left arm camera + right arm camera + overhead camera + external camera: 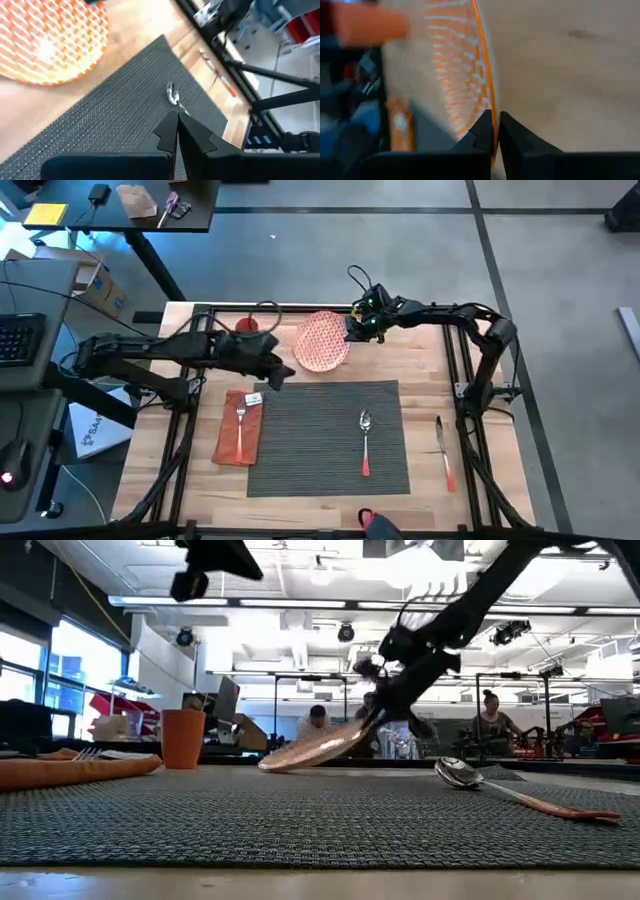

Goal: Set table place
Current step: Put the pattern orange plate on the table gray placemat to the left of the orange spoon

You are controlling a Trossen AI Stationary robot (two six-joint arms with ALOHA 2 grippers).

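Note:
A round plate with an orange pattern sits tilted on the wooden table, just beyond the far edge of the dark grey placemat. My right gripper is shut on the plate's right rim. My left gripper hangs shut and empty over the placemat's far left corner. A spoon lies on the placemat. A fork lies on the orange napkin, left of the placemat. A knife lies on the table to the right of the placemat. My right gripper pinches the plate's rim between its two fingers, on the plate's right side. The fingers come from the table's right, slanting down. The plate is tilted: its left edge rests on the table and its right side is raised.
A red-orange cup stands at the far left, close behind my left arm. The black frame bars run along the table's far and right sides. Bare wood shows between the plate and the placemat's far edge. People sit in the room beyond the table.

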